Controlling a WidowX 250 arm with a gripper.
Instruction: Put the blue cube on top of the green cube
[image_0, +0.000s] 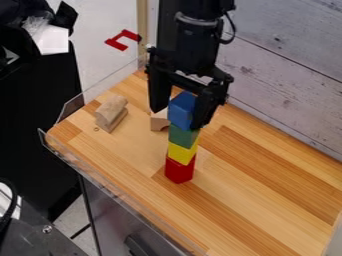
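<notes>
At upper centre, the black two-finger claw (178, 119) stands apart around the blue cube (182, 109), which sits atop the green cube (182, 136), yellow cube (182, 153) and red cube (179, 171) on the wooden tabletop (267, 200); finger contact is hard to make out.

The solid blue cube (181, 111) sits upright on the green cube (181, 136), itself upright within a stack (180, 167).

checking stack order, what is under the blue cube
Below the blue cube are a green cube, a yellow block and a red block on the table. The blue cube's underside and green cube's top are hidden.
</notes>
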